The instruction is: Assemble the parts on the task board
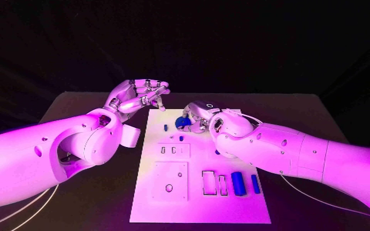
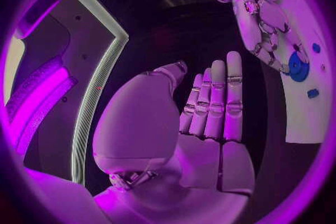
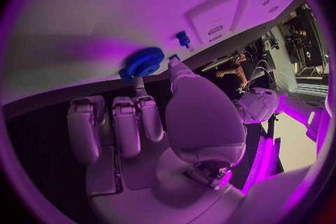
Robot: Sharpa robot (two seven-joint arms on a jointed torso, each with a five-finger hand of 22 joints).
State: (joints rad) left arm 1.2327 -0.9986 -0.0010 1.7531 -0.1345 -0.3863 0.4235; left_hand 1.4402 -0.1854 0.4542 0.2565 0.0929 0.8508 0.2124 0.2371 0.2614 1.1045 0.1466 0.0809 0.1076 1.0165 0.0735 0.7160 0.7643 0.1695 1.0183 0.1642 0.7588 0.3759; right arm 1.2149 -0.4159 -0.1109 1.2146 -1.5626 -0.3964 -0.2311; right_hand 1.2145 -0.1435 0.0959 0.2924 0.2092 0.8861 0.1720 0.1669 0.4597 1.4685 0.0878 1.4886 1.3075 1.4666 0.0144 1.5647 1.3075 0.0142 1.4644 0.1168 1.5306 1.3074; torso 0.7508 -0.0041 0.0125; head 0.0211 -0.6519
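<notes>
— Gear (image 1: 183, 122) was seen at the far end of the board (image 1: 154, 207), pinched at the tips of the right hand (image 1: 207, 120). It was held just at the board's surface, and whether it had been seated could not be told.

— And the left hand (image 1: 139, 96)? Nothing was held there. It was kept off the board's far left corner, fingers lying straight and side by side, thumb apart. No part was being touched by it.

— So progress was judged as partial. A small blue peg (image 1: 167, 127) was already stood upright near the gear, at the far end.

— Agreed, and two blue bars (image 1: 238, 183) were seen at the near right of the board, next to two open rectangular slots (image 1: 208, 183). Whether those bars were laid loose or fitted could not be made out.

— Small slots in the raised block (image 1: 174, 149) at mid-board were left unfilled, as was the hole in the larger plate (image 1: 169, 180) nearer the robot.

— Then most of the job was reckoned still to be done: the gear to be settled, the slots to be filled.
</notes>
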